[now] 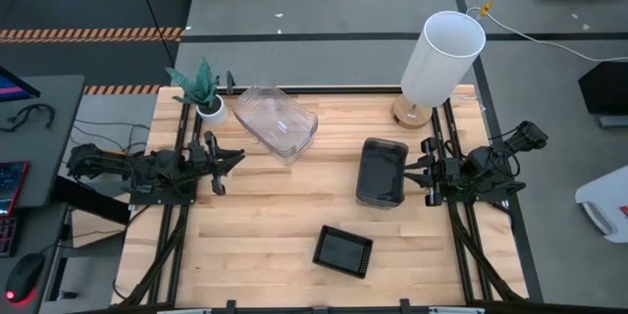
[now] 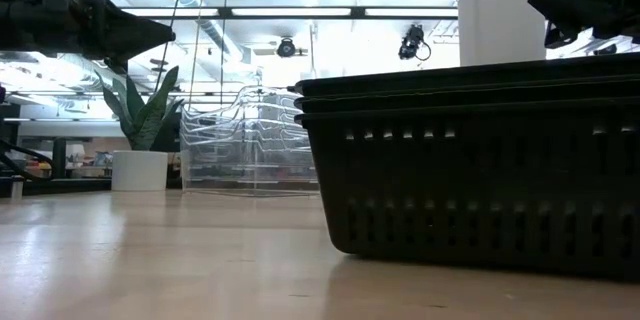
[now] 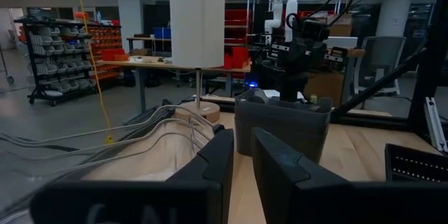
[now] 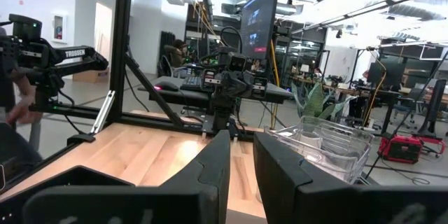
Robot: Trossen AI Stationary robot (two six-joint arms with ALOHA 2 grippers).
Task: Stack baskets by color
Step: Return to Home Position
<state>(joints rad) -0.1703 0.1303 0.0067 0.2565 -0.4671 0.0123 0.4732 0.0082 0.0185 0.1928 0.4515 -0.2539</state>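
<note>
The left gripper (image 1: 232,161) was held just inward of the table's left edge, its 2 fingers (image 3: 217,164) drawn nearly together and gripping nothing. The right gripper (image 1: 420,179) was held inward of the right edge in the same state, with only a slim gap left between its 2 fingers (image 4: 210,171). Just beside it, the smoky grey baskets (image 1: 383,172) were stacked. The clear baskets (image 1: 277,123) were nested near the far edge, beside a white plant pot (image 1: 212,110). The black baskets (image 1: 343,251) were stacked near the middle of the front edge. A white lamp (image 1: 444,59) was stood at the far right corner. "TROSSEN" was printed on a dark arm (image 4: 70,54) seen beyond the table.
</note>
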